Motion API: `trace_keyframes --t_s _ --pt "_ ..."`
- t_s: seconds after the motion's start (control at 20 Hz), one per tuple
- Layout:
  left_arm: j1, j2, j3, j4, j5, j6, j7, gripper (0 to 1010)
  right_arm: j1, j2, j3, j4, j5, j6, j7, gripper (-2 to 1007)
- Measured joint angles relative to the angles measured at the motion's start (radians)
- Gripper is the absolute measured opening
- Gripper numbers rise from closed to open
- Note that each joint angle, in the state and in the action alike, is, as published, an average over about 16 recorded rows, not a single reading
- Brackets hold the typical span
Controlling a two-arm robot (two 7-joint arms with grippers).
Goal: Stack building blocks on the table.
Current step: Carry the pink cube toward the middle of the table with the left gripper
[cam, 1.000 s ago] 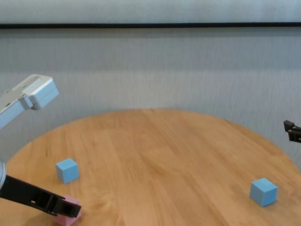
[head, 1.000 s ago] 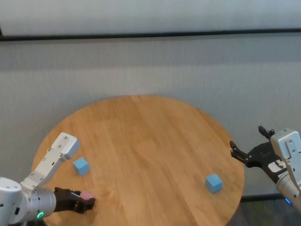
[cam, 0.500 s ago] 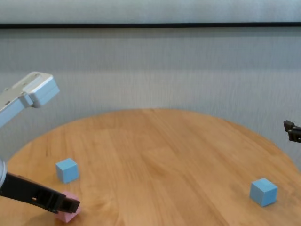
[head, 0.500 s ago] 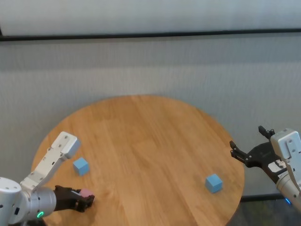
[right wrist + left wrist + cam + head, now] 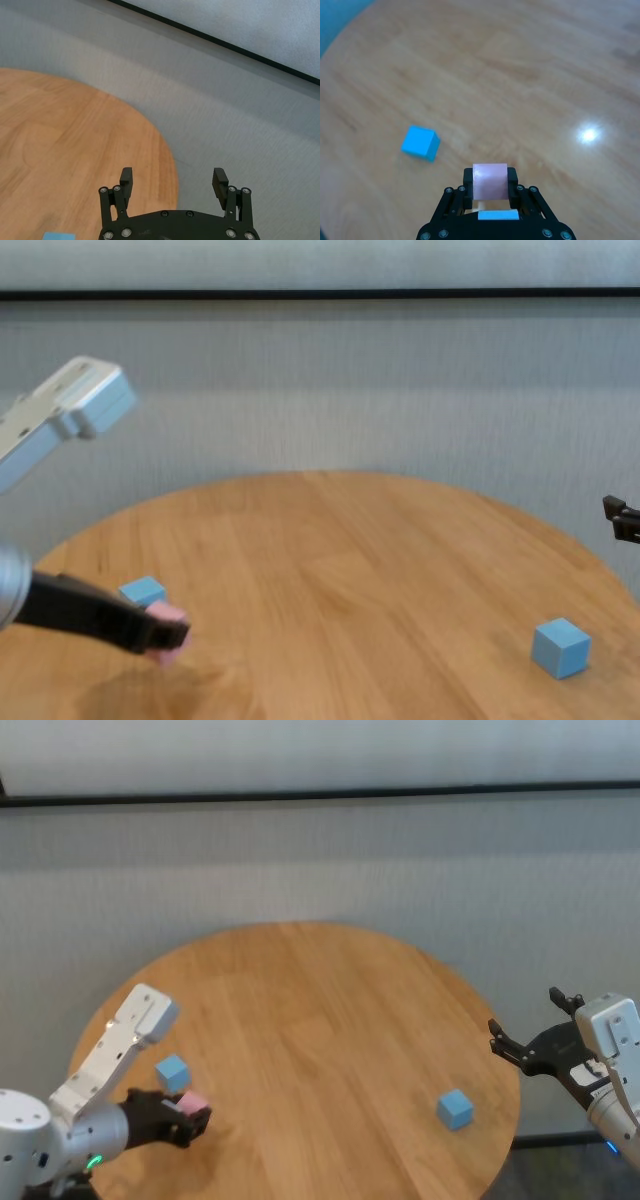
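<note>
My left gripper [image 5: 190, 1118] [image 5: 490, 181] [image 5: 165, 632] is shut on the pale pink block [image 5: 190, 1103] [image 5: 490, 181] [image 5: 166, 618] and holds it lifted above the near left part of the round wooden table [image 5: 320, 1020]. One light blue block [image 5: 172, 1071] [image 5: 420, 143] [image 5: 144, 590] lies on the table just behind the held pink one. The other light blue block [image 5: 455, 1107] [image 5: 560, 646] [image 5: 58, 235] sits near the table's right edge. My right gripper [image 5: 530, 1042] [image 5: 172, 181] hangs open beyond that edge, off the table, with nothing in it.
A grey wall [image 5: 320, 860] with a dark rail runs behind the table. The table's round edge [image 5: 170, 165] drops off close to the right gripper.
The left gripper has closed on the pink block and lifted it off the table, moving toward the nearby blue block. The right arm has not moved.
</note>
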Motion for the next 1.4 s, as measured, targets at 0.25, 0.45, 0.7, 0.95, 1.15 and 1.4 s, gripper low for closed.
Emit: trace_keyframes --t_s 0.25,0.45,0.7,0.95,1.15,1.4 --pt "-0.039 -0.013 0.03 0.028 0.028 -0.056 -0.04 393 0.0 0.0 0.0 0.0 0.0 0.0 0.0 1005" --pt "-0.083 -0.025 0.066 0.066 0.051 -0.096 -0.08 393 0.0 0.0 0.0 0.0 0.0 0.0 0.0 1005" --pt "-0.139 -0.038 0.115 0.12 0.078 -0.134 -0.131 393 0.0 0.0 0.0 0.0 0.0 0.0 0.0 1005" --pt "-0.188 -0.053 0.162 0.172 0.098 -0.162 -0.176 393 0.0 0.0 0.0 0.0 0.0 0.0 0.0 1005" --pt "-0.217 -0.066 0.194 0.208 0.108 -0.177 -0.204 393 0.0 0.0 0.0 0.0 0.0 0.0 0.0 1005" --pt "-0.245 -0.082 0.227 0.247 0.114 -0.185 -0.232 393 0.0 0.0 0.0 0.0 0.0 0.0 0.0 1005"
